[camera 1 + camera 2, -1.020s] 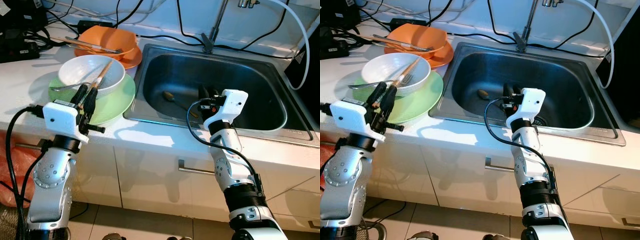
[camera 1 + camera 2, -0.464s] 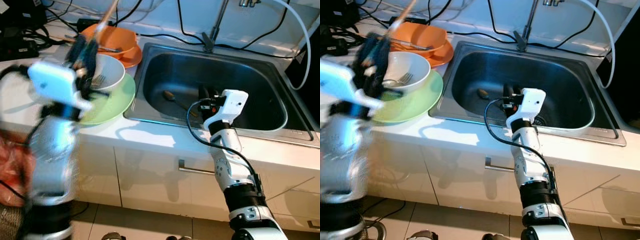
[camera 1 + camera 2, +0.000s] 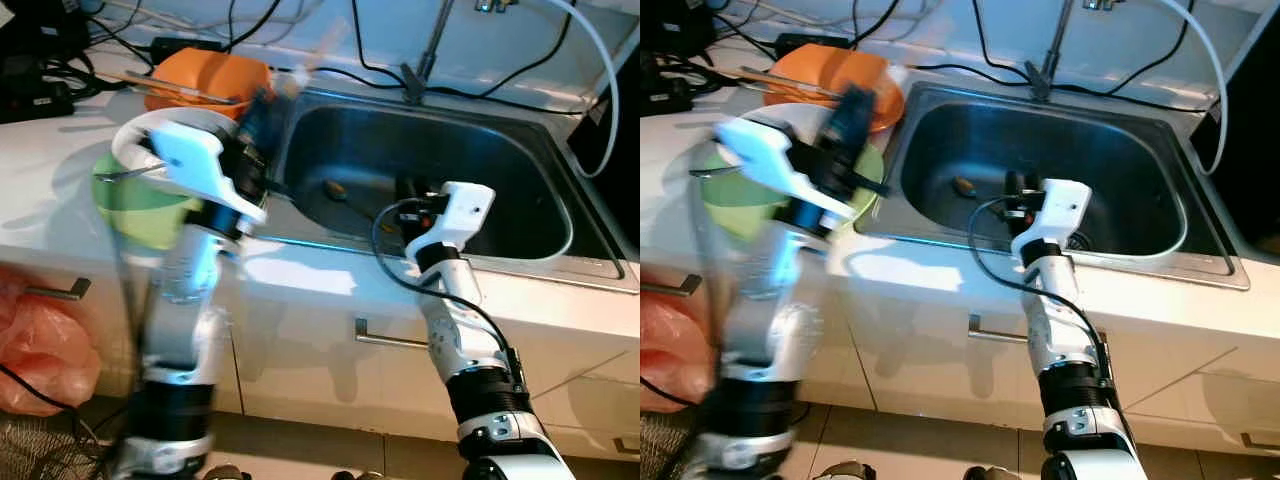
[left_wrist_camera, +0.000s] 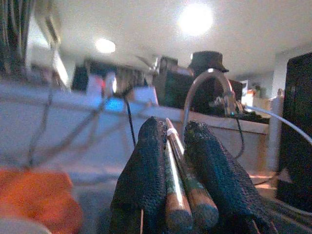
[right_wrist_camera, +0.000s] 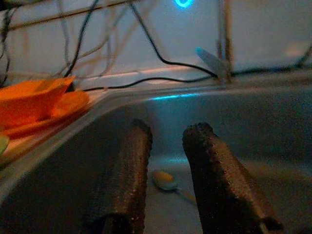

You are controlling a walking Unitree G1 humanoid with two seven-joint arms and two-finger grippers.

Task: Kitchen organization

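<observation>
two chopsticks point(image 4: 181, 185) sit pinched side by side between the fingers of the left gripper point(image 4: 183, 161); we see this plainly in the left wrist view. from the head views we note the left arm raised and blurred above the counter's edge, its gripper near the left rim of the sink point(image 3: 560, 262), with the chopstick tips angled up toward the back wall. the right gripper point(image 5: 168, 170) hangs inside the sink with a narrow gap between its fingers and nothing in them. a spoon point(image 5: 165, 179) lies on the sink floor just beyond it. we record an orange bowl point(image 3: 205, 75) on the counter left of the sink, and a green plate point(image 3: 135, 205) in front of it, partly hidden by the arm.
</observation>
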